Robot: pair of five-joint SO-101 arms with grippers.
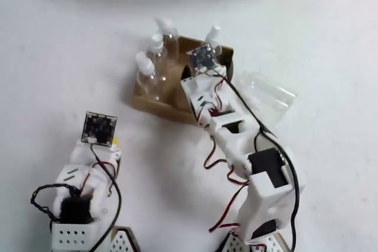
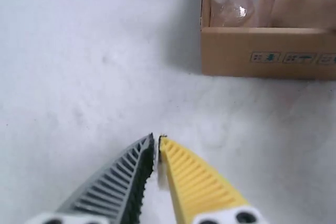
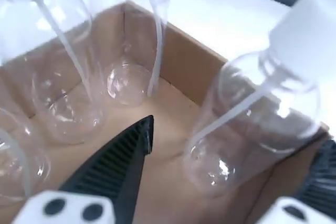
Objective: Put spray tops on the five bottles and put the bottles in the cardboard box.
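Observation:
The cardboard box sits mid-table. Three clear bottles with white spray tops stand in its left part. One more capped bottle stands at its far right corner. My right arm hangs over the box. In the right wrist view my right gripper is open inside the box, its black fingers on either side of that capped bottle with a gap on the one side. My left gripper is shut on nothing, low over bare table short of the box.
Crumpled clear plastic lies on the table right of the box. My left arm stays near the front left. The white table is open on the left and at the back.

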